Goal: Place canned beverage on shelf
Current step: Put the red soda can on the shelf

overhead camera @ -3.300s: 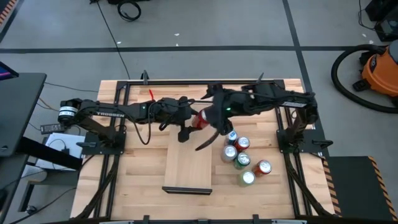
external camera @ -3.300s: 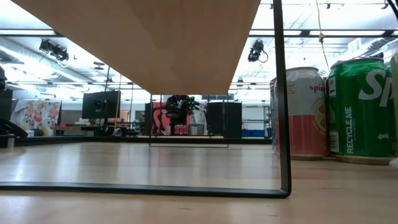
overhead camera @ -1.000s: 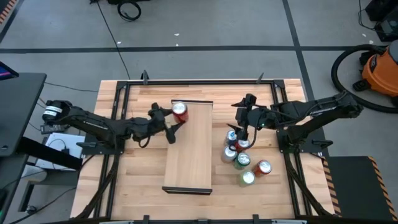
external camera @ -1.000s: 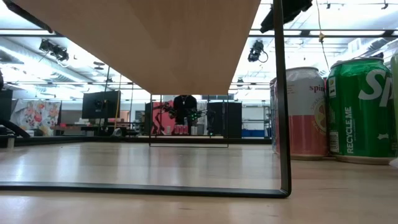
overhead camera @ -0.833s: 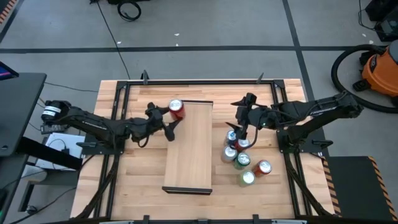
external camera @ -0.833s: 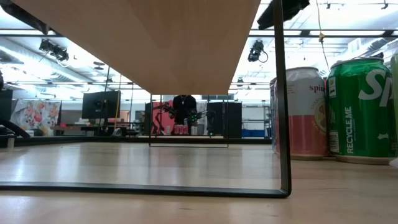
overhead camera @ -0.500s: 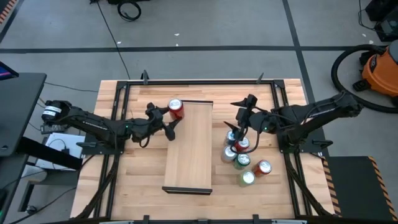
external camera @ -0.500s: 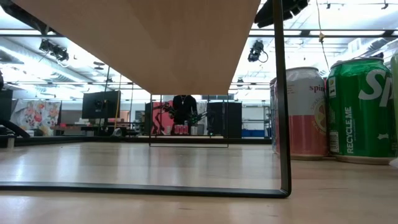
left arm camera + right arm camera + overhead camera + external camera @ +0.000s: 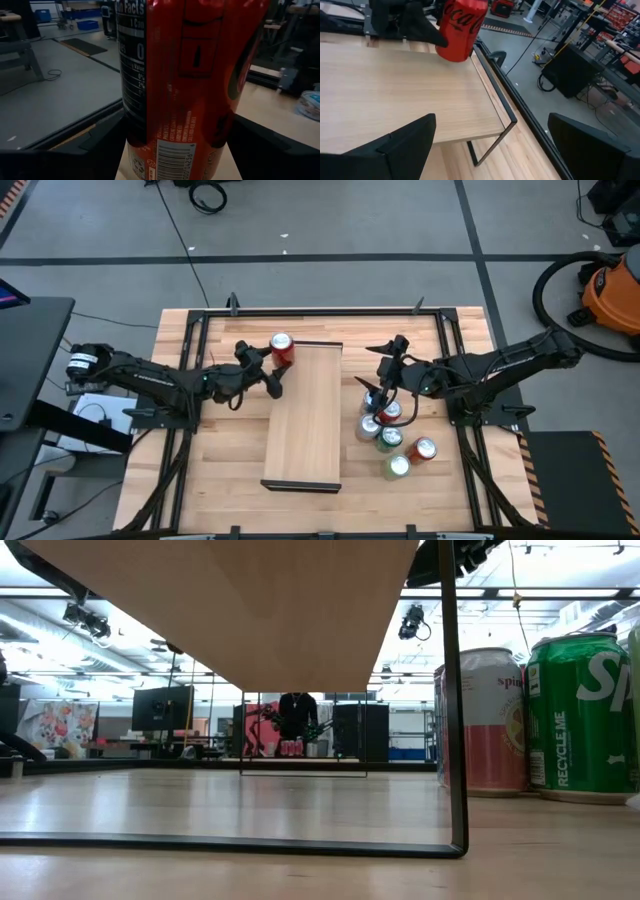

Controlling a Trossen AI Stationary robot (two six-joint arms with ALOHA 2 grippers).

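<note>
Red can clamped in left pincer, held at far left corner of shelf. Right pincer spread wide, empty, above cans on worktop.

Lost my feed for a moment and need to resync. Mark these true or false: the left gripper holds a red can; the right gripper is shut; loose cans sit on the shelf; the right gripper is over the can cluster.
1. The left gripper holds a red can: true.
2. The right gripper is shut: false, it is open and holds nothing.
3. Loose cans sit on the shelf: false, the can cluster stands on the table beside it.
4. The right gripper is over the can cluster: true, above its far end.
</note>
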